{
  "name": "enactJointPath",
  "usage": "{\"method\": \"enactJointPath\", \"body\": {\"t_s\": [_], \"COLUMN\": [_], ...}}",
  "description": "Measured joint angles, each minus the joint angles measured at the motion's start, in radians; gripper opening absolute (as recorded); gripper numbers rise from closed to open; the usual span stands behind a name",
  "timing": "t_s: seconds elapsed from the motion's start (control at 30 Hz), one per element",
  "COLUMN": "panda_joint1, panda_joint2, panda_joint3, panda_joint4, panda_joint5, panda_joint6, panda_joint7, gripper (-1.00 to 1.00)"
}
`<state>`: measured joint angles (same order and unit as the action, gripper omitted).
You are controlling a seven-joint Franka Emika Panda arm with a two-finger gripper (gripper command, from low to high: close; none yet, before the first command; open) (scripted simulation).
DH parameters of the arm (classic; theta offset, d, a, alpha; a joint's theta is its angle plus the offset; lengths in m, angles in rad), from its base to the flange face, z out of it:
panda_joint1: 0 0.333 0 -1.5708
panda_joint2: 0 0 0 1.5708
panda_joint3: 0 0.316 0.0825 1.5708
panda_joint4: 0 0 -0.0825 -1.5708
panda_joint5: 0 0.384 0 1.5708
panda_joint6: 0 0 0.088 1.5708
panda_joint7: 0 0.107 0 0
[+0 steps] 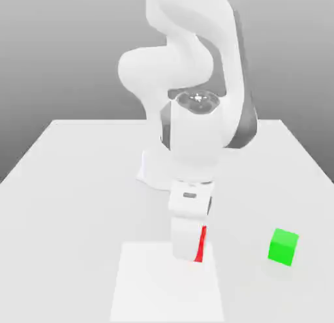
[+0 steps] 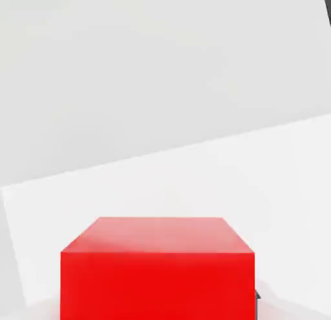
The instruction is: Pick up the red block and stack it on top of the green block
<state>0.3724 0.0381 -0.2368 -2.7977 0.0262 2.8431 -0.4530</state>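
So the arm is reaching straight down over the lighter white patch on the table, and the gripper is down around the red block, of which you just see a thin red sliver on its exterior view's right side. Can't tell if the fingers are actually pinching it or just sitting around it. The green block sits on the table at about 3 o'clock from the red one, well apart, and the hand view has the red block up close.

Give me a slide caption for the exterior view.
Gripper lowered around the red block on the white table, green block apart toward the exterior view's right.
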Motion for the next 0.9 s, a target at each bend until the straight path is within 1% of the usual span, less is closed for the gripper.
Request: {"method": "enactJointPath", "body": {"t_s": [0.1,0.17,0.27,0.7,0.77,0.9], "panda_joint1": [-0.004,-0.008,0.073,0.346,0.368,0.364], "panda_joint2": [-0.042,-0.055,-0.062,-0.079,-0.043,0.088], "panda_joint3": [-0.002,0.015,0.055,0.162,0.170,0.171], "panda_joint4": [-0.013,-0.009,0.009,0.103,0.111,0.119], "panda_joint5": [-0.030,-0.037,-0.037,-0.033,-0.026,0.002], "panda_joint6": [-0.035,-0.054,-0.080,-0.190,-0.164,-0.040], "panda_joint7": [0.024,-0.008,-0.103,-0.559,-0.598,-0.628], "gripper": [-1.00,-1.00,-1.00,-1.00,-1.00,-1.00]}}
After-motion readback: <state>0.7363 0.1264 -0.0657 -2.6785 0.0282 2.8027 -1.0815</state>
